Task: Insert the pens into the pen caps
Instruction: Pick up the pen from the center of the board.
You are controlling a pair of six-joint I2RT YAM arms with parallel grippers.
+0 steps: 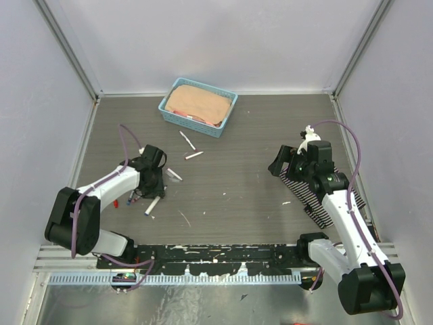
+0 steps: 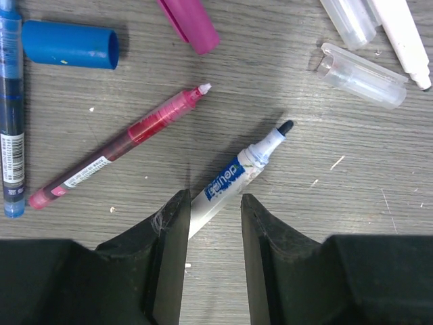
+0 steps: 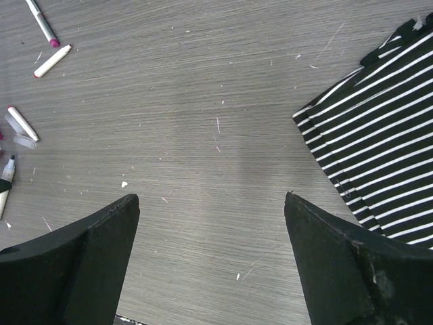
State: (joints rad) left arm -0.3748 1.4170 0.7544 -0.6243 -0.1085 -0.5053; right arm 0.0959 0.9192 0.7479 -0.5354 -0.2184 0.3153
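Plainly, your right gripper [image 3: 211, 196] stands wide above the table [image 3: 203, 101], holding nothing. Your left gripper [image 2: 215, 198] is half-narrowed astride the black-tipped white pen [image 2: 260, 152] lying flat there, not yet pinching it. Expect it light, stiff and slick, so grip mid-barrel. You can't read the white lettering on its blue label [image 2: 224, 181].

Left pincer [image 2: 213, 196] low, jaws narrowly apart — right pincer [image 3: 211, 196] spread wide.
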